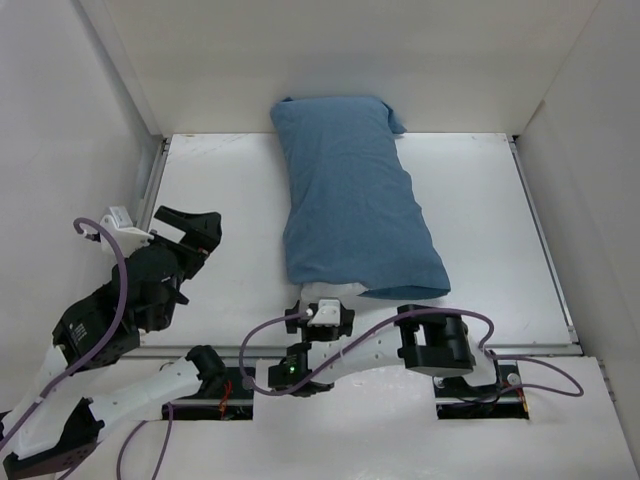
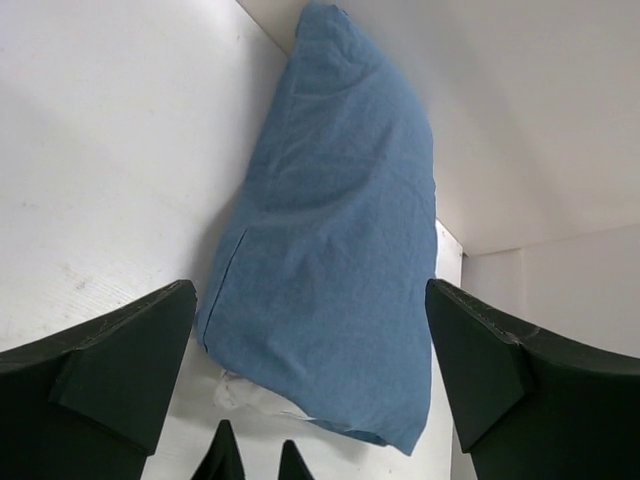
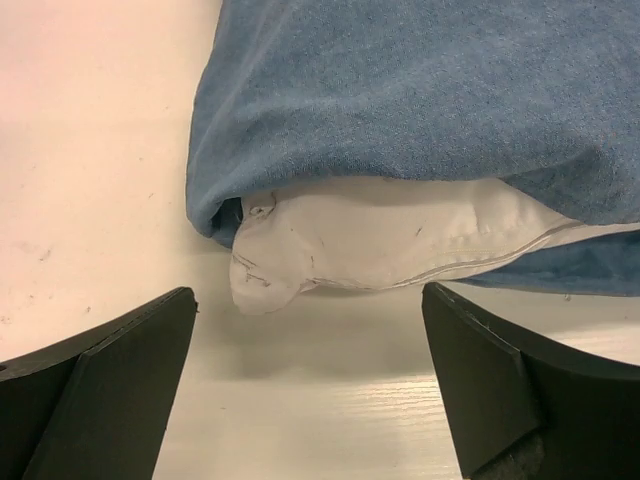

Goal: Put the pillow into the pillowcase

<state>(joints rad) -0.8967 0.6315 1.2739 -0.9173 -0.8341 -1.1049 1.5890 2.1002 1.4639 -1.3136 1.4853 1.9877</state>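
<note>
Enclosure as we see it from above: a matt white table top (image 1: pixel 490 220), closed in on three sides by plain white panels, namely the back wall (image 1: pixel 350 50), left wall (image 1: pixel 50 110) and right wall (image 1: pixel 600 140). A grey metal rail (image 1: pixel 150 180) runs along the table's left edge, a thinner one (image 1: pixel 545 240) along its right edge, and a metal strip (image 1: pixel 530 350) along the near edge. Nearer still we note a white ledge (image 1: pixel 380 440). Light is even and diffuse, with soft shadows. Close up in the right wrist view the surface takes a warm tint with small dark scuffs (image 3: pixel 40 252); the left wrist view shows faint grey marks (image 2: pixel 80 285)
</note>
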